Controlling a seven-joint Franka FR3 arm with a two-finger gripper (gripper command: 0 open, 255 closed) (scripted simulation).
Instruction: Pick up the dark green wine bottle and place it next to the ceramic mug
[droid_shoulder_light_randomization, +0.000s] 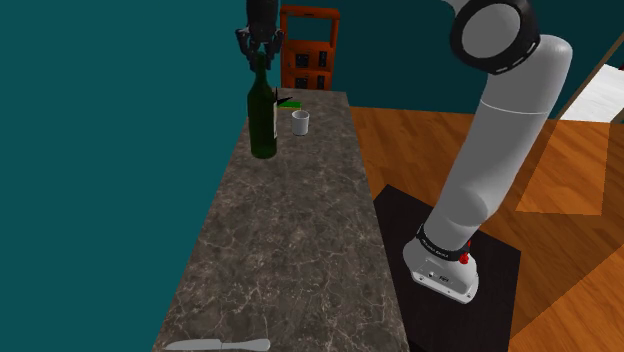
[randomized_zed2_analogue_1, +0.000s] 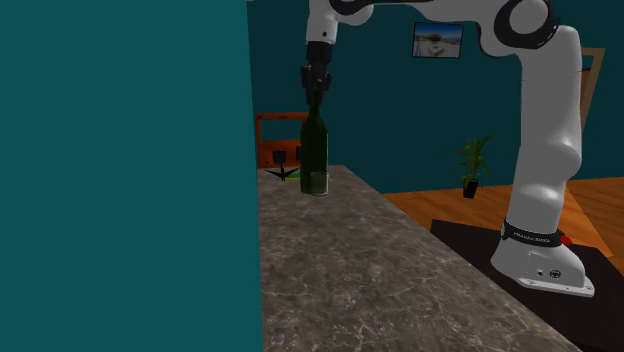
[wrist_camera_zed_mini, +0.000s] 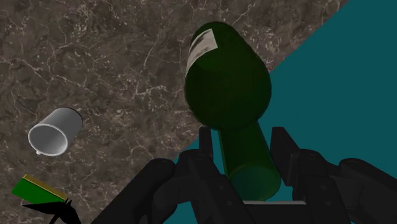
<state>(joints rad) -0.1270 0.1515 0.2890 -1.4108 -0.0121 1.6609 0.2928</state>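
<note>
The dark green wine bottle (droid_shoulder_light_randomization: 263, 118) stands upright at the far end of the marble counter (droid_shoulder_light_randomization: 290, 240), close to the teal wall. My black gripper (droid_shoulder_light_randomization: 260, 52) is open around its neck from above. The second exterior view shows the same pose, gripper (randomized_zed2_analogue_1: 317, 88) over bottle (randomized_zed2_analogue_1: 316, 152). I cannot tell whether the bottle's base touches the counter. A small white mug (droid_shoulder_light_randomization: 300, 122) stands just beside the bottle, on the shoulder view's right. In the wrist view the fingers (wrist_camera_zed_mini: 280, 153) stand open on either side of the bottle's neck (wrist_camera_zed_mini: 245, 159), and the mug (wrist_camera_zed_mini: 56, 130) stands off to one side.
A flat green object (droid_shoulder_light_randomization: 289, 103) lies behind the mug, also seen as a green slab (wrist_camera_zed_mini: 38, 189) in the wrist view. A grey knife (droid_shoulder_light_randomization: 215, 345) lies at the counter's near end. An orange rack (droid_shoulder_light_randomization: 310, 50) stands beyond the counter. The teal wall (droid_shoulder_light_randomization: 100, 150) runs along one side.
</note>
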